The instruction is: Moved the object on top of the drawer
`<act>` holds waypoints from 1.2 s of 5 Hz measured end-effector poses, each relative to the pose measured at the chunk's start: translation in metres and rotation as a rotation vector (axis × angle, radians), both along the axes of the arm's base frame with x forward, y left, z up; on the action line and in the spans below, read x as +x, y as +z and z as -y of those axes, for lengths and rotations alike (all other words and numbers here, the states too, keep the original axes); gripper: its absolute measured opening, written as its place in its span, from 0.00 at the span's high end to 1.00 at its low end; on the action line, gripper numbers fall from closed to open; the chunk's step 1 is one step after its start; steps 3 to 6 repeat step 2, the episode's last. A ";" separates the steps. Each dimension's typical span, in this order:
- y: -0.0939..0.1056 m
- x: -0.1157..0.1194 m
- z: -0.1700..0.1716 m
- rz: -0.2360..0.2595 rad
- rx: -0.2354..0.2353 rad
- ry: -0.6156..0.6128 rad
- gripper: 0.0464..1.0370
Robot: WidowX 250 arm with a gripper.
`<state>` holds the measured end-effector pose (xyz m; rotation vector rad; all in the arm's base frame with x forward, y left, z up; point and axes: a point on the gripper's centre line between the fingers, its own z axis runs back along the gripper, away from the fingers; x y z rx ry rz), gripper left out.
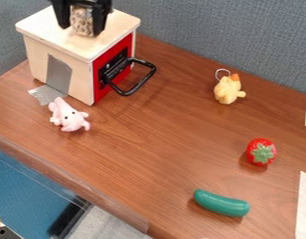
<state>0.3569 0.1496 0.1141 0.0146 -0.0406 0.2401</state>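
At the upper left, the gripper is over the pale wooden top of the drawer box, its two black fingers pointing down. Between them is a small speckled brown-and-cream object, with a finger against each side; its upper part is hidden by the gripper. Whether its lower end touches the box top, I cannot tell. The box has a red front with a black loop handle facing right.
A pink plush toy lies just in front of the box. Farther right on the wooden table are a yellow plush toy, a red strawberry and a green cucumber-like toy. A grey-blue partition stands behind.
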 end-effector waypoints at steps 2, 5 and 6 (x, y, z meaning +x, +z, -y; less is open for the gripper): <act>0.036 0.001 0.023 0.027 0.043 -0.125 0.04; 0.036 0.001 0.023 0.027 0.043 -0.125 0.04; 0.036 0.001 0.023 0.027 0.043 -0.125 0.04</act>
